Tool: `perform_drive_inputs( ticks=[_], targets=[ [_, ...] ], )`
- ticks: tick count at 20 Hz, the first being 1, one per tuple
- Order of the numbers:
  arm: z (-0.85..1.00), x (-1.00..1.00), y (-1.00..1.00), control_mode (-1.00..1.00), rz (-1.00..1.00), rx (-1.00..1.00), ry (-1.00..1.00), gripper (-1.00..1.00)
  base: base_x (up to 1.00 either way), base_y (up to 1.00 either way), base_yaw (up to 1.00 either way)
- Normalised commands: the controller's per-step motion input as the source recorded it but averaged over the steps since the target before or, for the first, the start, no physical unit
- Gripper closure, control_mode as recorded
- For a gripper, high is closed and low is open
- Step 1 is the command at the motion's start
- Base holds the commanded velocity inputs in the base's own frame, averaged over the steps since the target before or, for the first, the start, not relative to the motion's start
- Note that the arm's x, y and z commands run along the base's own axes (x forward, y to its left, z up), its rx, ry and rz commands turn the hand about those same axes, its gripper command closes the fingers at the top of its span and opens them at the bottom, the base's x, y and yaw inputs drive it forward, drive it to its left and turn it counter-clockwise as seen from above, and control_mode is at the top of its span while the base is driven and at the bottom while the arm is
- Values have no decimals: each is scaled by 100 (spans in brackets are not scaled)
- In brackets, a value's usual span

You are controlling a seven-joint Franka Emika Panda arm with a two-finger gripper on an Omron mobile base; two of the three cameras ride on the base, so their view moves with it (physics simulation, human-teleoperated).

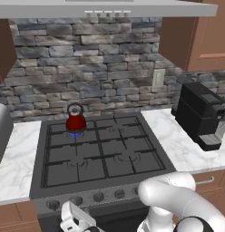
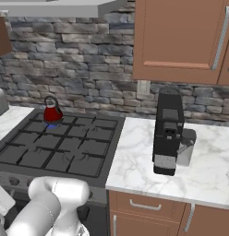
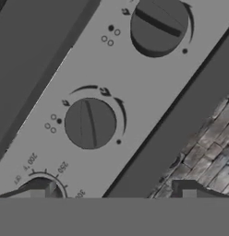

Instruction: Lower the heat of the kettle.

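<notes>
1. A red kettle [image 1: 75,121] sits on the stove's [image 1: 132,140] rear-left burner, a blue flame [image 1: 75,134] beneath it.
2. The tool [image 3: 114,193], fingers spread and holding nothing, hovers close over the stove's control panel [image 3: 148,87].
3. The knob [image 3: 90,124] nearest the fingers looks rigid, smooth and likely slippery; pinching across its raised ridge should give the surest turn.
4. The kettle itself probably needs no handling.

A grey stone wall [image 1: 87,59] fills the upper middle of the frame. Brown wooden cabinets [image 2: 181,39] hang at the upper right. White marble counters [image 2: 148,161] lie on both sides of the dark stove [image 1: 100,154].
</notes>
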Motion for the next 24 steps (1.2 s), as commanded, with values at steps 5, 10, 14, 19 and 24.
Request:
perform_drive_inputs(
  ticks=[5,10,14,19,24],
  targets=[
    [0,0,0,-100,4,0,-15,-100,0,0,0],
    [0,0,-1,-100,1,0,-14,-100,0,0,0],
    [0,0,-3,-100,1,0,-8,-100,0,0,0],
    [0,0,0,-100,2,0,-5,-100,0,0,0],
    [0,6,0,-100,2,1,-1,-100,0,0,0]
  ],
)
